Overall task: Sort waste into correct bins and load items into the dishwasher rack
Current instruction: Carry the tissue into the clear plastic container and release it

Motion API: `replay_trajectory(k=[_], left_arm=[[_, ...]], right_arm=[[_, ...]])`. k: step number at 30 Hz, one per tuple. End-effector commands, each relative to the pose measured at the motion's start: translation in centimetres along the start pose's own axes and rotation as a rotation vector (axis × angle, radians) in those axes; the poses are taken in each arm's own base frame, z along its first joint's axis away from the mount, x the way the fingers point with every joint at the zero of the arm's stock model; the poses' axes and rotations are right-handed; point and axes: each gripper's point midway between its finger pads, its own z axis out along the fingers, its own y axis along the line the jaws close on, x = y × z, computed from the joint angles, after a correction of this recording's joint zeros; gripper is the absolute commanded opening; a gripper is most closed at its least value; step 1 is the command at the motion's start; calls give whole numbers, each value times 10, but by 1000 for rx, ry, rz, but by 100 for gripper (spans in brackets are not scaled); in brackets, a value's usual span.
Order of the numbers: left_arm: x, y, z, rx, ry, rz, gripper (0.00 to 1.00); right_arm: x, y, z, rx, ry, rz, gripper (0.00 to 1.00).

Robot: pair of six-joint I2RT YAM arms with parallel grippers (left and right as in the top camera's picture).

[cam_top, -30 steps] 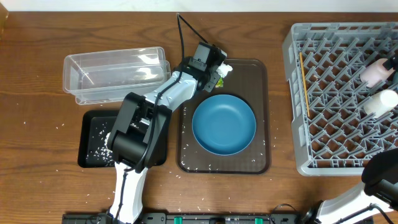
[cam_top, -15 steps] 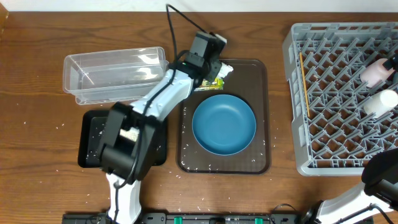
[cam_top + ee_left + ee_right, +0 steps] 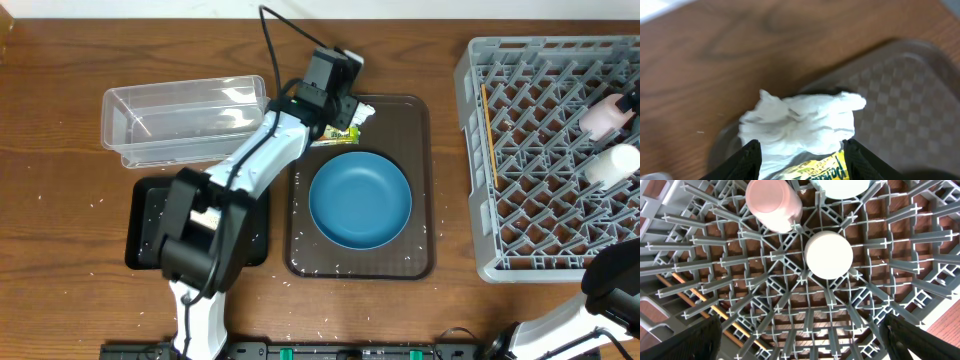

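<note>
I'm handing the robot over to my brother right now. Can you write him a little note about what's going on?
Left tool: open, one finger on each side of the napkin and wrapper, at the far corner of the brown tray.
Right tool: open and empty, above the rack.
Done: pink cup, white cup and chopsticks are in the rack; rice is in the black tray.
Left: bin the napkin and wrapper, put the blue bowl in the rack, and clear stray grains off the table.
</note>
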Motion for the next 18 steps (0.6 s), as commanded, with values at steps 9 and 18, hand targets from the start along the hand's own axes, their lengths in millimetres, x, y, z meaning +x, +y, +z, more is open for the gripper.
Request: replay_trajectory(k=[9, 18], left_arm=[[44, -5, 51, 29, 89, -14, 57], [56, -5, 62, 30, 116, -18, 49]], right_arm=[[1, 3, 0, -4, 2, 8, 99], [1, 3, 0, -4, 3, 7, 99]])
